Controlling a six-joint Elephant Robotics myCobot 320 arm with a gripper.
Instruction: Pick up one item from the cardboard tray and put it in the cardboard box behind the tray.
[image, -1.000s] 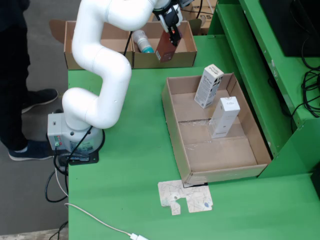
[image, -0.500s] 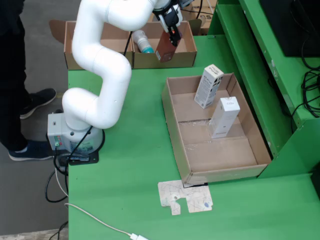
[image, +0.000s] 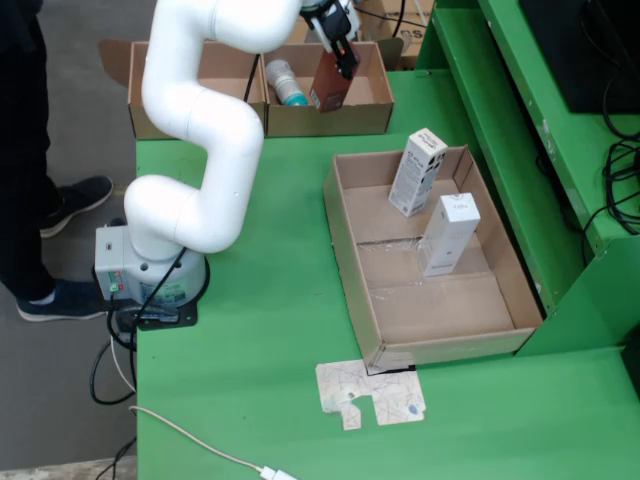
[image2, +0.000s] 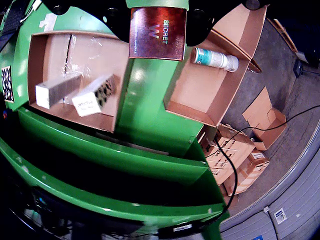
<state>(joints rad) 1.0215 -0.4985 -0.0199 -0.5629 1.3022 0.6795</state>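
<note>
We recorded one white robot arm (image: 195, 110) on a green table (image: 270, 330), its gripper (image: 338, 40) raised over the cardboard box (image: 330, 112) at the far table edge in the fixed view. The claw pinched a copper-red carton (image2: 158, 33), lettered "SECRET" in the gripper-mounted view, by its upper part; the carton hung above the box's open top, slightly tilted, and we could not tell whether it touched the box floor. Inside the same box lay one white bottle with a teal band (image: 283, 84), on its side, just left of the carton in the fixed view. A second open cardboard box (image: 190, 95) stood adjoining on the left. Nearer the camera sat the cardboard tray (image: 350, 270), holding two white cartons: one with dark printed side (image: 417, 171) leaning at the far end, one plain white (image: 447, 235) just beside it toward the middle. One flattened printed card piece (image: 370, 393) lay on the table before the tray. A person's legs (image: 30, 180) stood at the left.
</note>
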